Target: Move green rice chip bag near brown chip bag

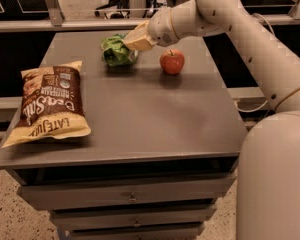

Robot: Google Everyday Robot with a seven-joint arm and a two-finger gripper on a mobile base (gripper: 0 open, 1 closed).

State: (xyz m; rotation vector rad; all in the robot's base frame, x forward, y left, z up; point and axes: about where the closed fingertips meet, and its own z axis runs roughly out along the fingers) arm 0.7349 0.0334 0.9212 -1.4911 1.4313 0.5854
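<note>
The gripper [133, 39] is hanging over the far part of the tabletop [155, 119], a little left of the middle of the far edge. Its pale fingers are opening at the upper right side of the green rice chip bag [114, 53]. The bag is crumpling under the fingers and seems to be riding just off the surface, with a shadow beneath it. A red apple [172, 62] is sitting just beside the bag on its right, apart from it. The brown chip bag [50, 101] is lying flat along the left edge toward the near-left corner, well apart from the green one, its lower end hanging slightly past the edge.

To my eye the carry has gone only a short way, and the fingers are already opening. Doing it well means keeping the bag raised enough not to drag, and sweeping it toward the near-left over the bare surface, away from the apple. It should be lowered just beside the brown bag's right side without nudging that bag further over the edge. A crinkly bag can slip from a thin pinch, so a slow, steady move is safest.
</note>
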